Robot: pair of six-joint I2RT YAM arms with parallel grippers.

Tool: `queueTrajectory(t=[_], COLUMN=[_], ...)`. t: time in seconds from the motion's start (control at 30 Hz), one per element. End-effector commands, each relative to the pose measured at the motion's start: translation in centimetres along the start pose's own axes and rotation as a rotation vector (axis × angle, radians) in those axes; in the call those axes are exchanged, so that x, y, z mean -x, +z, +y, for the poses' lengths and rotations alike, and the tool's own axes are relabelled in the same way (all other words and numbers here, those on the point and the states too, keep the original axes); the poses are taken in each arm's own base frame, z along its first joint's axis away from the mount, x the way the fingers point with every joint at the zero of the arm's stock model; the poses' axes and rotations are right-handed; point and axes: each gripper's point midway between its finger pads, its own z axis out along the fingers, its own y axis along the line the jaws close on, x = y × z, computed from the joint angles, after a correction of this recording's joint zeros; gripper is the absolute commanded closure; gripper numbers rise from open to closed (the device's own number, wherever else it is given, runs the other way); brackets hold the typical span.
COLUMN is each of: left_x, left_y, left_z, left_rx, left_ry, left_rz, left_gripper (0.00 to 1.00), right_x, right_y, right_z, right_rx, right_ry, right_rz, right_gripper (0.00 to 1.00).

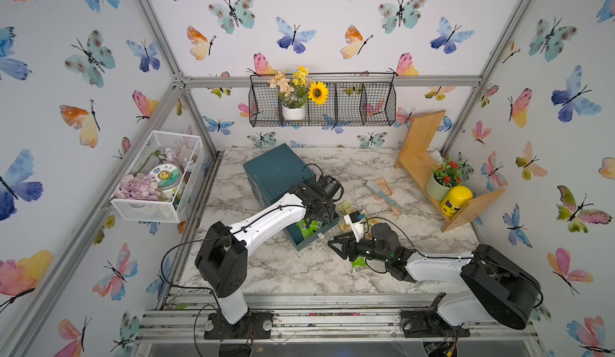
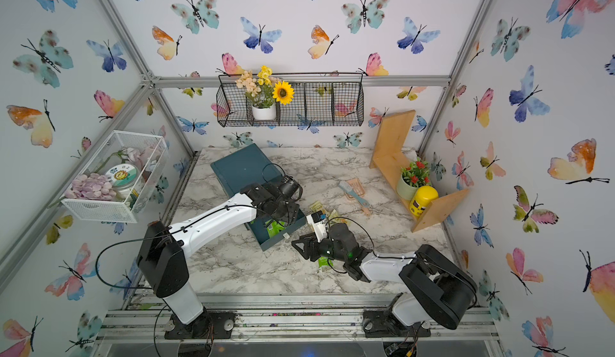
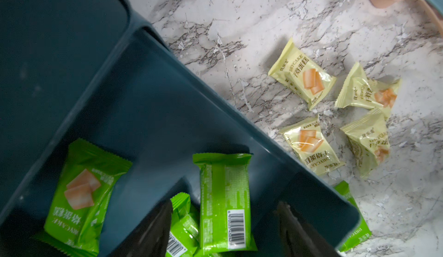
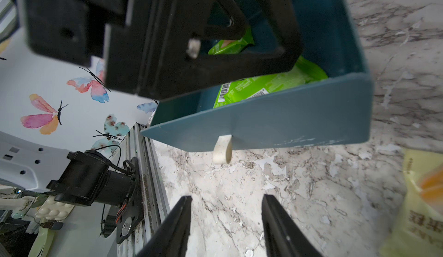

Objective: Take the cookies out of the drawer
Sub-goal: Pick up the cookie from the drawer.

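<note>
The teal drawer (image 1: pixel 316 241) is pulled out of its cabinet (image 1: pixel 276 169), and green cookies (image 3: pixel 81 191) lie inside it. My left gripper (image 3: pixel 224 205) reaches down into the drawer, open, its fingers on either side of a green packet (image 3: pixel 225 184) lying barcode up. A smaller green packet (image 3: pixel 183 222) lies against one finger. Several pale yellow cookies (image 3: pixel 303 73) lie on the marble beside the drawer. My right gripper (image 4: pixel 226 197) hovers open and empty over the marble, facing the drawer front (image 4: pixel 287 124) and its white pull loop (image 4: pixel 223 149).
One green packet (image 1: pixel 358 261) lies on the table under my right arm, a little way off the drawer's outer corner. A pink-and-teal brush (image 1: pixel 382 192) lies behind the yellow packets. A wooden shelf (image 1: pixel 429 172) with a plant and yellow jar (image 1: pixel 456 200) stands at the right.
</note>
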Motion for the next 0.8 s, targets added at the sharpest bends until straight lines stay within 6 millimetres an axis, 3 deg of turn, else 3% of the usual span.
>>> queueTrajectory(t=[0.0, 0.77], left_x=[0.0, -2.6], left_y=[0.7, 4.6], left_z=[0.5, 0.7], left_rx=[0.025, 0.058], left_ry=[0.016, 0.058], left_rz=[0.012, 0.101], left_gripper=[0.25, 0.33], right_x=[1.0, 0.5], right_y=[0.4, 0.8], right_z=[1.1, 0.9], right_rx=[0.050, 0.045], right_ry=[-0.024, -0.027], right_rz=[-0.031, -0.029], right_gripper=[0.49, 0.49])
